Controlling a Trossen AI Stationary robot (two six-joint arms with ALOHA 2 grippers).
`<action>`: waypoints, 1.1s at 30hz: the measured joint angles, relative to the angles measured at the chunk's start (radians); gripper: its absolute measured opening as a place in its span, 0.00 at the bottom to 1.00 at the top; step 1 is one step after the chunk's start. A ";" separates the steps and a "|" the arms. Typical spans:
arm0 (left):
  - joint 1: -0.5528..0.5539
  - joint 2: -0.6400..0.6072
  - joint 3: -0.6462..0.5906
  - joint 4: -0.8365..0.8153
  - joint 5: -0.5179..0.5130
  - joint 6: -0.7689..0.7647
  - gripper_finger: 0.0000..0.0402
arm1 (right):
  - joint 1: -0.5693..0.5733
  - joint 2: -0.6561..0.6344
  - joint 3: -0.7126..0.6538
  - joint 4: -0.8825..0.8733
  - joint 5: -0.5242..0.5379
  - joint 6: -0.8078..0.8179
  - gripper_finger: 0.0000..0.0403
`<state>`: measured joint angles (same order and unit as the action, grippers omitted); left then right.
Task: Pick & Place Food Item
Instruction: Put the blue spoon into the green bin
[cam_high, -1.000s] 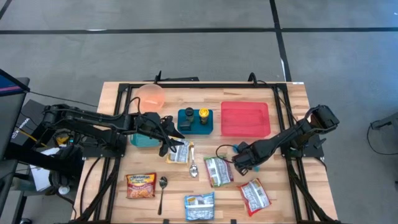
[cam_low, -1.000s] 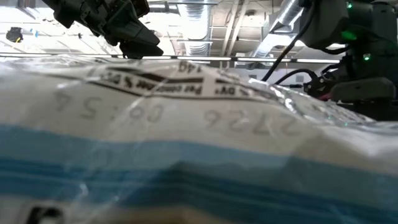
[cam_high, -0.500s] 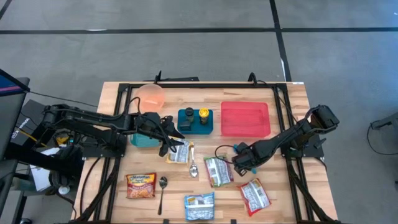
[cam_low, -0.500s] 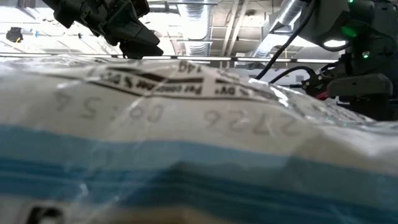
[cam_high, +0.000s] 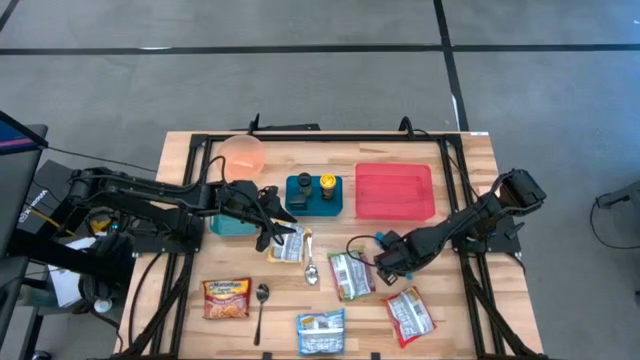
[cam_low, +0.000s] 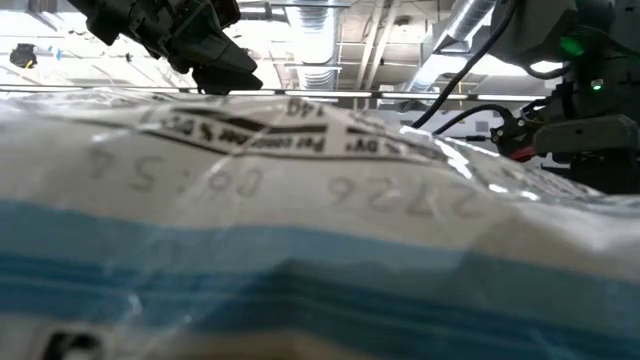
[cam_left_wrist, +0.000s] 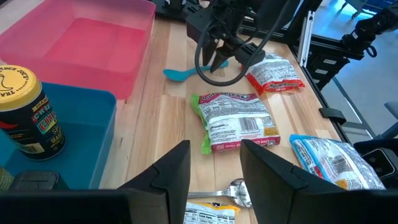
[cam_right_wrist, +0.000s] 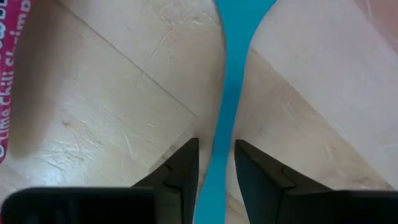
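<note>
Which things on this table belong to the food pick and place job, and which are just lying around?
Job: green packet, red packet, blue packet, ramen packet, pink tray, likely the goal; blue spoon, straddled by the right gripper.
Lying about: metal spoon, orange bowl, teal bin with jars.

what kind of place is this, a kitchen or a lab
Most likely a robotics lab or workshop: a bare wooden table on a black frame, a plain grey floor around it, and exposed ceiling ducts overhead.

Low view blocked by food packet (cam_low: 300, 230)
</note>
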<state>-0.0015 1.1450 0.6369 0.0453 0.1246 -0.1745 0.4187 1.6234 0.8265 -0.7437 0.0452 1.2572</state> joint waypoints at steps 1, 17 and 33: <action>0.000 0.000 0.000 0.000 0.000 0.000 0.34 | 0.000 0.000 0.000 0.000 0.000 0.000 0.23; 0.000 0.000 0.000 0.000 0.000 -0.016 0.34 | 0.000 -0.001 0.003 -0.004 0.007 0.000 0.02; 0.000 0.000 0.000 0.032 0.000 -0.015 0.34 | 0.033 -0.122 0.000 -0.036 0.096 0.000 0.00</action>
<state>-0.0017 1.1450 0.6373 0.0776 0.1246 -0.1894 0.4519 1.5011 0.8265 -0.7796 0.1412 1.2572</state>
